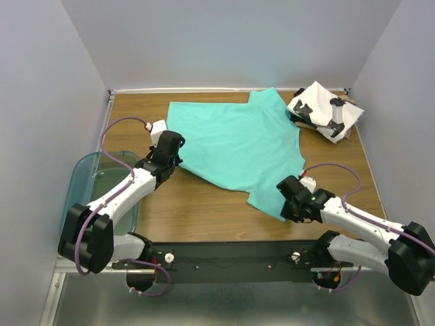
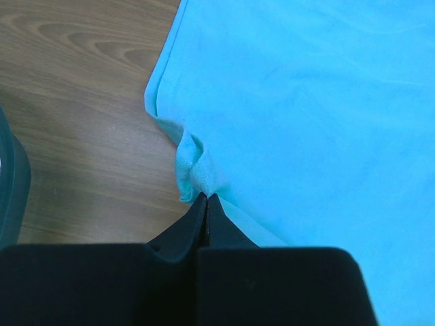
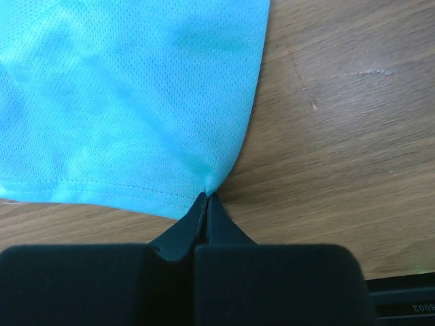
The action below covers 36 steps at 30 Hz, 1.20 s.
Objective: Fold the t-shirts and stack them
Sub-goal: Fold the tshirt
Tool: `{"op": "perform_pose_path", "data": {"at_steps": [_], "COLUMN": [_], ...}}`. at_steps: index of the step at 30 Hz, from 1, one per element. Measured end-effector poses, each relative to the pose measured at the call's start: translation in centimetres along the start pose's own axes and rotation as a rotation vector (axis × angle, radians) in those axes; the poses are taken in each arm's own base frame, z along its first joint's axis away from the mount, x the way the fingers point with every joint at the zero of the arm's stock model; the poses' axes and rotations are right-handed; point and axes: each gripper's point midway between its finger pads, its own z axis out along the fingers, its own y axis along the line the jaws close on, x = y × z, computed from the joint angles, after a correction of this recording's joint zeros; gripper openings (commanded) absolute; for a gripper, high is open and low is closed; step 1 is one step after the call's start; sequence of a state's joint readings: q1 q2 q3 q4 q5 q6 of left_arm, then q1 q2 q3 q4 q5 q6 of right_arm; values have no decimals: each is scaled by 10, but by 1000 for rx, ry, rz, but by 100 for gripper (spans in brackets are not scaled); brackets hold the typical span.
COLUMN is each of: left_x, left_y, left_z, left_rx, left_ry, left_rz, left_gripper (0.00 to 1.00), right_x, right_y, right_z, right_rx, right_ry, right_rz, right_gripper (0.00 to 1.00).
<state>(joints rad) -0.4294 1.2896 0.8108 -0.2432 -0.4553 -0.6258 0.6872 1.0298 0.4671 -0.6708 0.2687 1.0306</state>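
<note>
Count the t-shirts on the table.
2. The teal t-shirt lies spread across the table; the white printed t-shirt sits folded at the far right corner. None seems hidden.

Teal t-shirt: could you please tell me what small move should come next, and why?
Probably lift the right gripper, just clear of the table. The left gripper and the right gripper are each shut on the near edge of the teal t-shirt, which is already raised at the left, so raising the right end too would start the fold.

Pale grey walls (image 1: 238,41) close in the wood-grain desk (image 1: 197,210) on three sides; the light is soft and even.
</note>
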Motion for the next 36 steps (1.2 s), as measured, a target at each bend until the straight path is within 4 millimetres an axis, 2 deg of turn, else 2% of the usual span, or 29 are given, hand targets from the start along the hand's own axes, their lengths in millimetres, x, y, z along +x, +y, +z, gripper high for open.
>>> {"op": "perform_pose_path", "data": {"at_steps": [13, 24, 28, 33, 36], "left_x": [16, 2, 6, 17, 23], "left_y": [16, 19, 22, 24, 25], "left_z": [-13, -37, -38, -30, -21], "left_rx": [-13, 22, 19, -5, -29], "left_ry": [19, -30, -26, 7, 34], "left_rz": [-44, -121, -124, -100, -77], "left_gripper": [0, 0, 0, 0, 0], "right_x": [12, 19, 6, -34, -54], "right_y": [7, 13, 20, 50, 64], "right_z": [-12, -31, -42, -68, -77], "right_rx": [22, 13, -1, -48, -37], "right_ry": [16, 1, -43, -170, -239], "right_rz": [-70, -105, -112, -115, -132], "right_gripper": [0, 0, 0, 0, 0]}}
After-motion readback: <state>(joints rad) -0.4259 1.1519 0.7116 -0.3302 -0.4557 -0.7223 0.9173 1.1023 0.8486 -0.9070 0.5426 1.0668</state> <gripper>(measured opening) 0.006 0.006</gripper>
